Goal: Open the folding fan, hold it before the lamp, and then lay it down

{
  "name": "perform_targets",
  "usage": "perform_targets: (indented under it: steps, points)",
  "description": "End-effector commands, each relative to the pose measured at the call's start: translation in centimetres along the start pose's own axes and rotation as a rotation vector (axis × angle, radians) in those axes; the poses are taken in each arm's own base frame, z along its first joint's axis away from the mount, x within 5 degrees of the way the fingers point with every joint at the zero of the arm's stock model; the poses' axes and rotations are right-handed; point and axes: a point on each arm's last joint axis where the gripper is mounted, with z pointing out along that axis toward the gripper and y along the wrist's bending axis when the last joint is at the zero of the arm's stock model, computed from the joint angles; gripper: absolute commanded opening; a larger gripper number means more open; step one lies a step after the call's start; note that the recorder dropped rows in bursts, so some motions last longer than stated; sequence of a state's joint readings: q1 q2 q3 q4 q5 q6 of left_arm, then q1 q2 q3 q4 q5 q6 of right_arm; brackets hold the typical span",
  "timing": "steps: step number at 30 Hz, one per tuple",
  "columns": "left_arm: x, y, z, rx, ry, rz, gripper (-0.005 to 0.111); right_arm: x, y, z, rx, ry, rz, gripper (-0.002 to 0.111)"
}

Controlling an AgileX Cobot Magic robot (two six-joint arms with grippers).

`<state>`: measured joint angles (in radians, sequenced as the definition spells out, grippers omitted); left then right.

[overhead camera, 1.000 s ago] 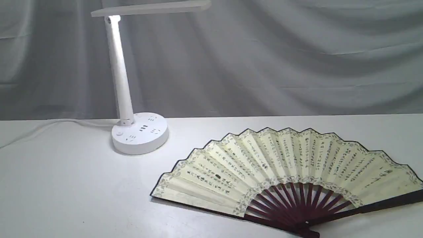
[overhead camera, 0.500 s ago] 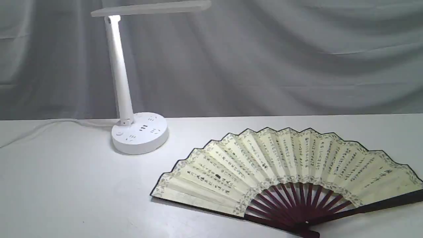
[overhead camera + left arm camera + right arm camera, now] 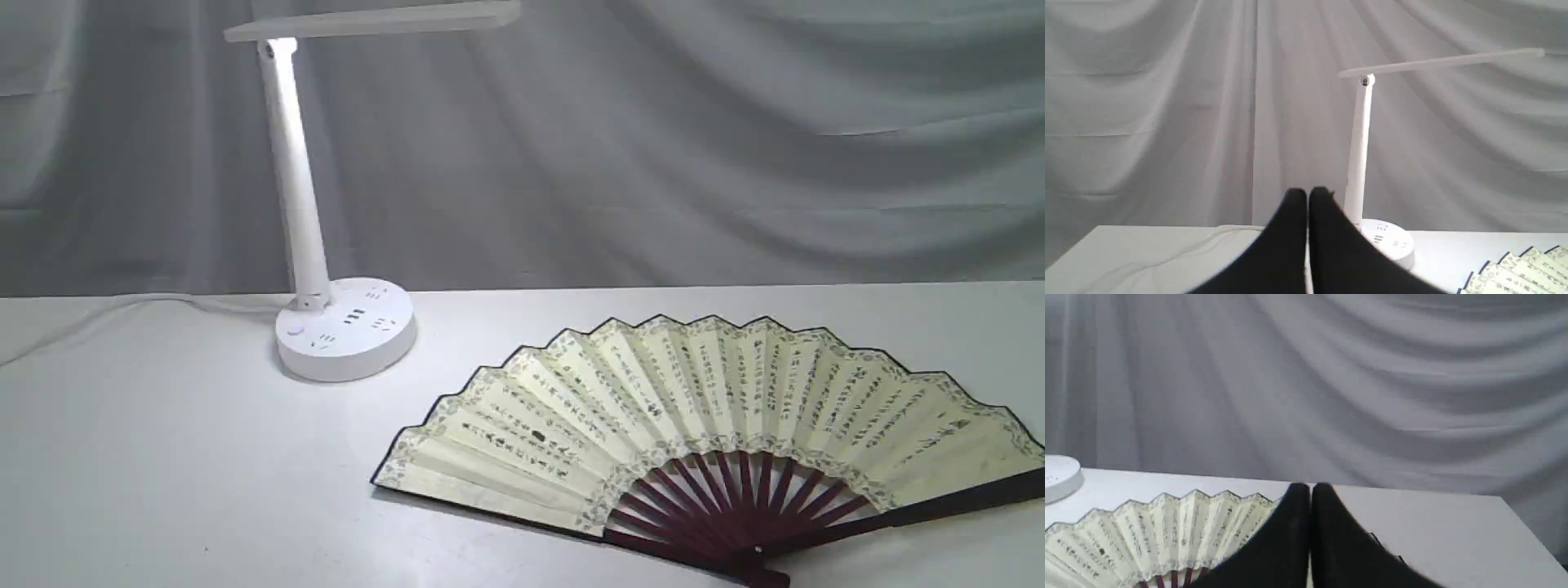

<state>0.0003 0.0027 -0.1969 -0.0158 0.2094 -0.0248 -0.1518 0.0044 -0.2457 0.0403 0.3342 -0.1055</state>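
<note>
1. Fan lies fully spread and flat on the table, script side up. Its ribs gather to the pivot at the near edge of the exterior view. Measured from the lamp, it lies to the right of the base and nearer the camera, clear of the base.
2. Nothing grips it. The right claw is clenched on nothing, its two black fingers pressed together. The left claw is closed and empty in the same way.
3. The right claw hangs above the table with the leaf lying below and beyond it. Part of the pleats is hidden behind its fingers, and I see no contact. The left claw faces the lamp, whose base shows just past its fingertips. Only a sliver of the leaf edge reaches that view, so the fan is well apart from this claw.
4. Judged from this layout, the laying-down looks done and only the pull-back is left.
5. To do that well, each claw should go up and away from the lamp side and stay high over the pleats. The paper is thin and would crease or skid if a fingertip brushed it, and a nudge to the outer rib could fold the leaf shut.
6. The fan's far-right end runs out of the exterior view, so whether that guard stick rests fully flat is probably, not certainly, so.
</note>
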Motion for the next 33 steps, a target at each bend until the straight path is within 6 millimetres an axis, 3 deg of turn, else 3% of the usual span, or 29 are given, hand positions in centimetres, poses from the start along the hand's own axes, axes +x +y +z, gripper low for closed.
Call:
perform_targets:
  steps: [1, 9, 12, 17, 33]
  points:
    - [1.5, 0.0, 0.4, 0.005, 0.0, -0.013, 0.0, 1.1, 0.1, 0.5, 0.002, -0.05, 0.029, 0.0]
    - [4.5, 0.2, 0.9, 0.002, 0.019, -0.013, 0.0, 6.6, 0.4, 1.7, -0.006, 0.107, 0.031, 0.0]
    - [5.1, 0.2, 0.9, 0.002, 0.03, -0.032, 0.0, 7.3, 0.5, 1.7, -0.011, 0.158, 0.019, 0.0]
    - [6.2, 0.2, 0.9, -0.002, 0.145, -0.003, 0.0, 7.0, 0.4, 1.7, -0.004, 0.126, -0.001, 0.0]
    - [6.2, 0.2, 0.9, -0.002, 0.147, -0.007, 0.0, 7.1, 0.4, 1.7, -0.003, 0.129, -0.01, 0.0]
